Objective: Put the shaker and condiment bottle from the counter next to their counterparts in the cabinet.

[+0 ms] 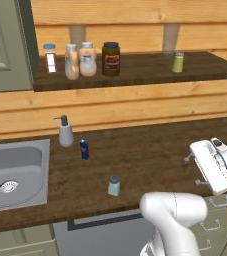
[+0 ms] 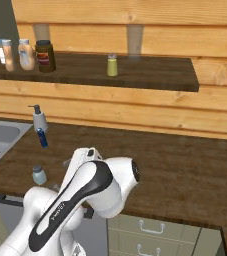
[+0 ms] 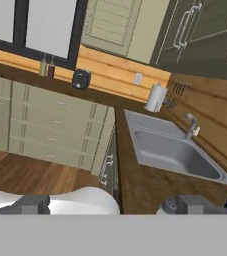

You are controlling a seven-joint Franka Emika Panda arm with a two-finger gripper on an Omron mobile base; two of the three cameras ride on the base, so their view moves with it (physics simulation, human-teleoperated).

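The shaker (image 1: 114, 186) (image 2: 39, 175), pale blue-green with a grey cap, stands upright near the counter's front edge; its cap (image 3: 170, 204) peeks in at the bottom of the hand view. My gripper (image 1: 192, 171) (image 3: 116, 204) hovers well to the shaker's right over the counter, turned sideways toward it, open and holding nothing. On the cabinet shelf (image 1: 145, 70) two near-identical peach-orange condiment bottles (image 1: 72, 61) (image 1: 88, 59) stand side by side; I cannot tell them apart. The yellow-green shaker (image 1: 178, 61) (image 2: 112, 65) stands alone farther right on the shelf.
A dark brown jar (image 1: 111, 59) and a small blue-capped jar (image 1: 49, 57) share the shelf. A grey pump dispenser (image 1: 65, 131) and a dark-blue condiment bottle stand behind the shaker. The sink (image 1: 15, 172) lies left. The cabinet door (image 1: 5, 45) is closed at the left.
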